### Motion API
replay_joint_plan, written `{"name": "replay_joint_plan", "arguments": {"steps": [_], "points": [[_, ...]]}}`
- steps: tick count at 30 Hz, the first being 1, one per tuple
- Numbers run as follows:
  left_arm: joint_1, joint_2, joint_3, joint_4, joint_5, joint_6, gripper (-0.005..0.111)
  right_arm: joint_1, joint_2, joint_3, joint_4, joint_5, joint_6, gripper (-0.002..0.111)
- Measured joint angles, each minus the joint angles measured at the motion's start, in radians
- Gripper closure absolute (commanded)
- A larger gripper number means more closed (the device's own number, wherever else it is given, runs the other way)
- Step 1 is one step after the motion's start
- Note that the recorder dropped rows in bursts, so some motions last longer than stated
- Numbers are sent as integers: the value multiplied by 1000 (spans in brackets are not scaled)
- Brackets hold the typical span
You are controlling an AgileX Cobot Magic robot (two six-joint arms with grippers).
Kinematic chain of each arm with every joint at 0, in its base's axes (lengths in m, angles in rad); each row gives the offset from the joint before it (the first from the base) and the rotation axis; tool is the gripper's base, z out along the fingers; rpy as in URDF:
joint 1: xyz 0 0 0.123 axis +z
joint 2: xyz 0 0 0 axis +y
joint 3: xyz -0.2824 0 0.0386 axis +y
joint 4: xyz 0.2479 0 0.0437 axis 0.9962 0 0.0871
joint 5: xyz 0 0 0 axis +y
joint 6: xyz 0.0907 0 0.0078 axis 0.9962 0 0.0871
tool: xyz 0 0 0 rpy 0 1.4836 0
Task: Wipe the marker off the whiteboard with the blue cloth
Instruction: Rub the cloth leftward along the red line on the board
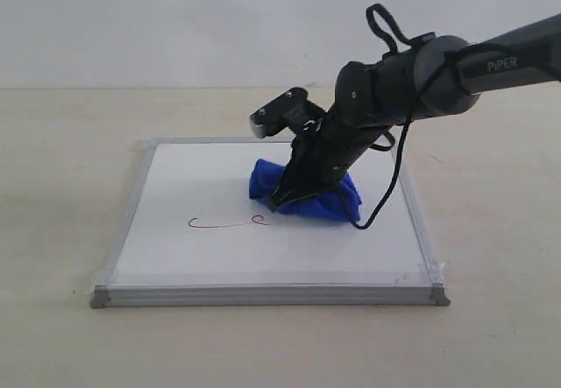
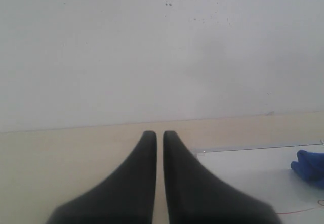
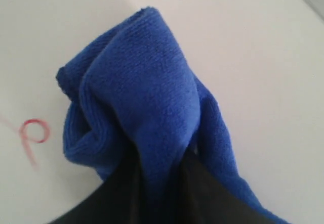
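Right gripper (image 1: 280,201) pinching blue cloth (image 1: 338,202), centre frame, on whiteboard (image 1: 202,261).
My jaws hold a rumpled, ribbed fold of soft cloth against the smooth white board, which is edged with a thin silver-grey metal frame. The red marker line (image 1: 226,224), wavy with one small loop, lies just left of the cloth, apart from it. My left gripper (image 2: 159,135) has tapered black fingers nearly together, holding nothing.

Pale beige table (image 1: 61,186), whiteboard (image 1: 202,257) lying flat on it, corners taped.
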Motion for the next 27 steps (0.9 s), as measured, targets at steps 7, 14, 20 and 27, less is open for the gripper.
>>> {"name": "replay_joint_plan", "arguments": {"steps": [7, 14, 20, 27], "points": [[0, 0, 0, 0, 0, 0, 102, 62, 47, -95, 47, 130, -80, 109], [0, 0, 0, 0, 0, 0, 102, 173, 47, -95, 157, 196, -125, 109], [0, 0, 0, 0, 0, 0, 102, 42, 96, -154, -32, 46, 178, 109], [0, 0, 0, 0, 0, 0, 102, 24, 118, -188, -35, 60, 124, 109]]}}
